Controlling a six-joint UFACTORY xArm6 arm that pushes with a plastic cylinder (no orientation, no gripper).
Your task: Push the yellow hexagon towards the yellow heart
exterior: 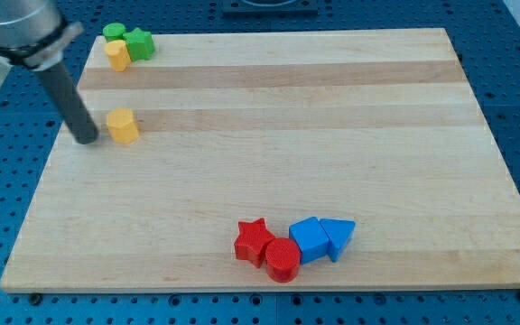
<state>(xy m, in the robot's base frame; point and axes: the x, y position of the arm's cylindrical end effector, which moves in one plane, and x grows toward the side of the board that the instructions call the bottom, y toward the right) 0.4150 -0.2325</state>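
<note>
- Pushing from where we stand now is the main risk: our tool [87, 140] sits at the view's left of the yellow hexagon [123, 125], so a straight shove would send the block towards the view's right, across the table [287, 108], not up towards the yellow heart [117, 55].
- We judge that the tool must first get round to the hexagon's lower side; cutting that corner too tightly could clip the block and knock it off line.
- A push that is off centre could spin the hexagon, or let it slip past the rod.
- Too long a push could drive the hexagon into the heart and scatter the cluster there, where the green star [139, 42] and a green block [114, 32] sit touching or just beside the heart.
- The hexagon lies near the table's left edge, well below the heart and roughly in line with it.
- Our tool is a plain rod with nothing to open or close; it holds nothing, and its tip stands just beside the hexagon, a slim gap showing between them.
- The red star [254, 240], red block [282, 260] and two blue blocks [321, 238] lie well apart, out of the way.
</note>
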